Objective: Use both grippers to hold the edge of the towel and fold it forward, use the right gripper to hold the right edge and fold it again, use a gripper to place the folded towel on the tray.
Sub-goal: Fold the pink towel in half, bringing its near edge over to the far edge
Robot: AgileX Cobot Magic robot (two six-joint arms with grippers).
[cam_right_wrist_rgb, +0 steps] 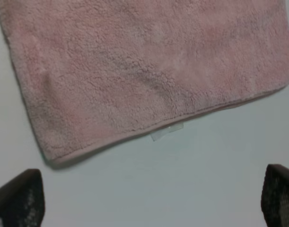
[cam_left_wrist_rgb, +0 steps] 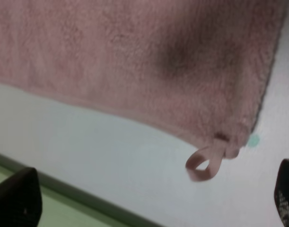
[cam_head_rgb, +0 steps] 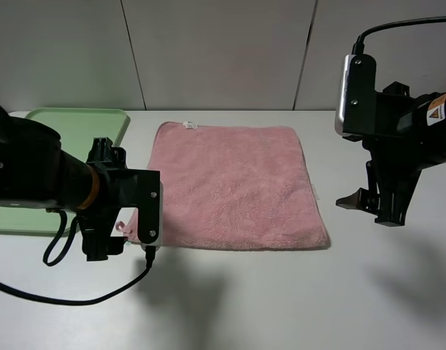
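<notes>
surface: white table (cam_head_rgb: pixel 281 306) | on it: pink towel (cam_head_rgb: pixel 237 186) spread flat | green tray (cam_head_rgb: pixel 77 120) near, apart

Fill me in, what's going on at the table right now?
Nothing is gripped yet. The pink towel lies spread flat and unfolded on the white table. The left tool hangs open by the towel's near-left corner, close to its corner loop. The right tool hangs open beside the right edge. Neither touches the cloth. The light-green tray sits at the far left.
</notes>
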